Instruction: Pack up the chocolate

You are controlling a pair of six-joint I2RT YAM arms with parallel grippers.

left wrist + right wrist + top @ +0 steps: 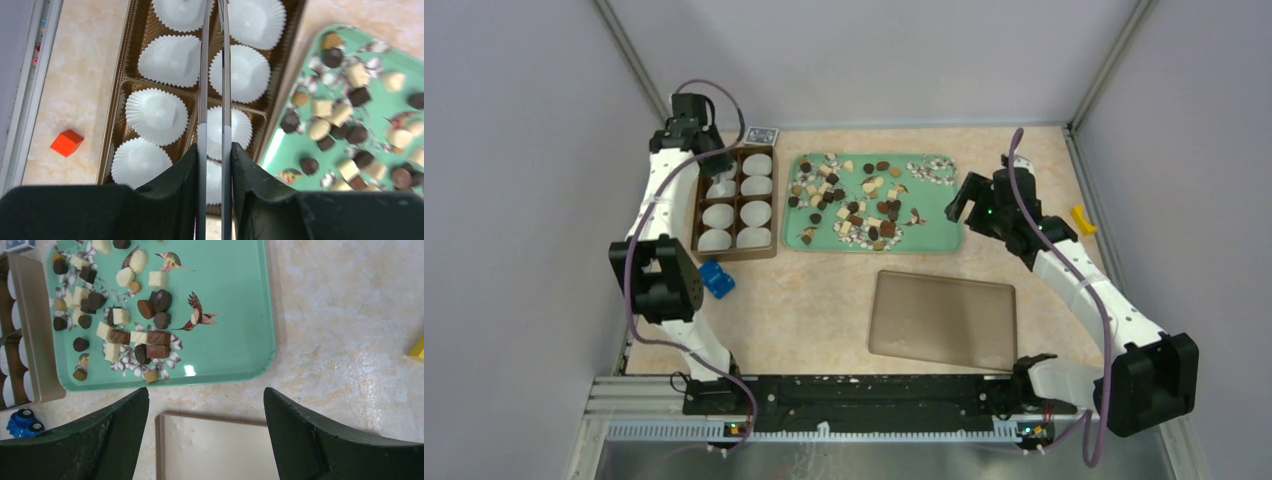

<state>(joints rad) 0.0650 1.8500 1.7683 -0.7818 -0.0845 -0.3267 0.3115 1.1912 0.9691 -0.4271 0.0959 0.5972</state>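
The chocolate (854, 200), small dark rounds, cream squares and tan and brown pieces, lies scattered on a green tray (929, 215). It also shows in the left wrist view (350, 110) and the right wrist view (145, 335). A brown box (696, 210) left of the tray holds white paper cups (756, 186), all empty. My left gripper (722, 172) hovers over the box's far left cups. Its thin blades (214, 10) stand almost together with nothing seen between them. My right gripper (959, 205) is open and empty (206, 395) above the tray's near right corner.
A flat brown lid (944, 320) lies in front of the tray. A blue toy (716, 278) sits near the box's front corner. A yellow block (1081, 220) is at the right edge, an orange block (66, 142) left of the box, a small blue card box (761, 135) behind it.
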